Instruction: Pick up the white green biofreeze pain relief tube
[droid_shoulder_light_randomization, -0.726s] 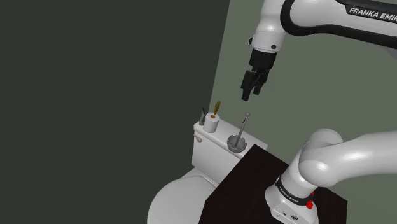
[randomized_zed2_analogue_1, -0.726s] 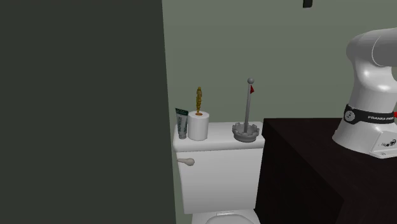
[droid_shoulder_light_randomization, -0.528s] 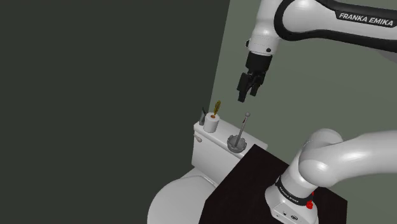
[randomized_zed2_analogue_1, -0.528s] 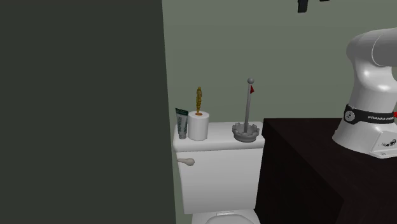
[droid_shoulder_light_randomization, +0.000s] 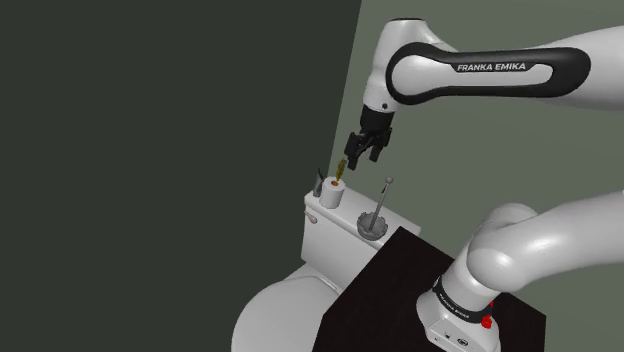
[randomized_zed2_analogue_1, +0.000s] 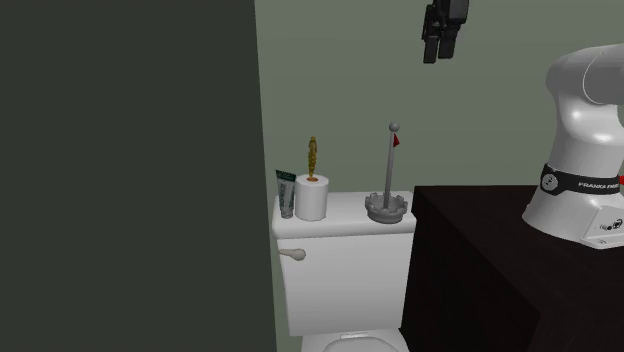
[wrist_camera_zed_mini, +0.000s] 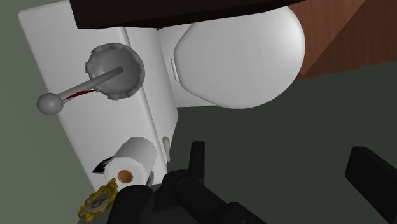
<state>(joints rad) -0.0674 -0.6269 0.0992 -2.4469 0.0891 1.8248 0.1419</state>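
With jaws spread wide and empty, the gripper (droid_shoulder_light_randomization: 359, 162) hangs high above the toilet tank (randomized_zed2_analogue_1: 345, 268), probably lining up on the tube (randomized_zed2_analogue_1: 286, 194) standing just beside the paper roll (randomized_zed2_analogue_1: 312, 199), on the second exterior view's left.

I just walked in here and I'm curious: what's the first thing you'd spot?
The black gripper hangs open in the air, high over a white toilet tank. On the tank stand a small white-and-green tube, a white roll beside it, and a grey holder with a tall stick.
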